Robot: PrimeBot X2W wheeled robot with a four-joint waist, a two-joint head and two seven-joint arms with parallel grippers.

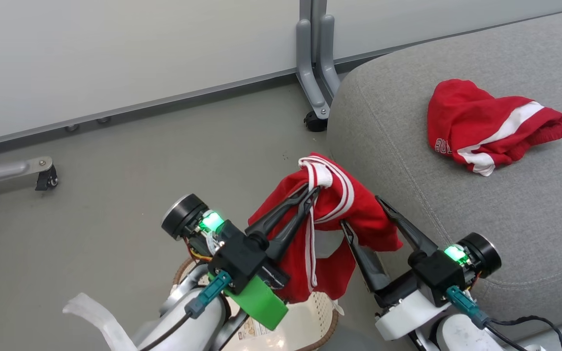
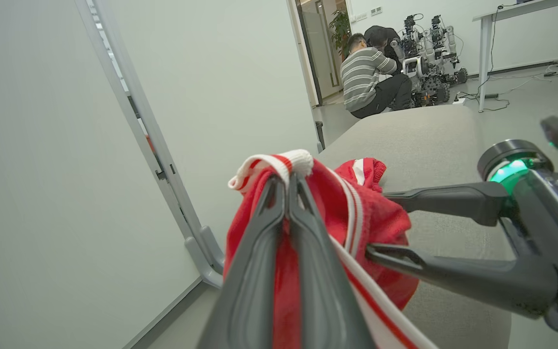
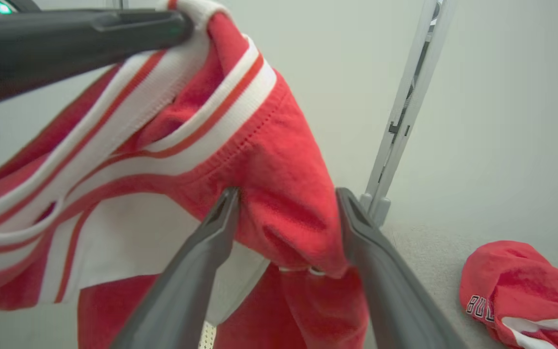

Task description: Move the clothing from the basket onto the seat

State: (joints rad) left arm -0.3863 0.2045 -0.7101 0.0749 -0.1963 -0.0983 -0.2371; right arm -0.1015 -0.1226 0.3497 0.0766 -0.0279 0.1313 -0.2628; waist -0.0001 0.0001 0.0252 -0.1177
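Just off the rounded front edge of the grey seat (image 1: pixel 408 126), over the cream perforated basket (image 1: pixel 305 317) on the floor, we hold a red sports garment (image 1: pixel 332 270) in the air. The fingers of our left gripper (image 1: pixel 311 194) are pressed together on its white, red-striped ribbed trim, and the rest hangs limp below. Whether the lowest fold touches the basket we cannot tell. Our right gripper (image 1: pixel 361 212) has its fingers spread wide on either side of a bunched red fold at the garment's side, not closed on it. A second red garment with white stripe (image 1: pixel 486 122) lies crumpled on the seat, well apart from the first.

The cloth looks soft, light and floppy, so we judge it will sag, swing and drape rather than hold any shape. The thicker ribbed trim seems the surest place to take hold. A pinch of the thin body fabric could slide free or gather only one layer.
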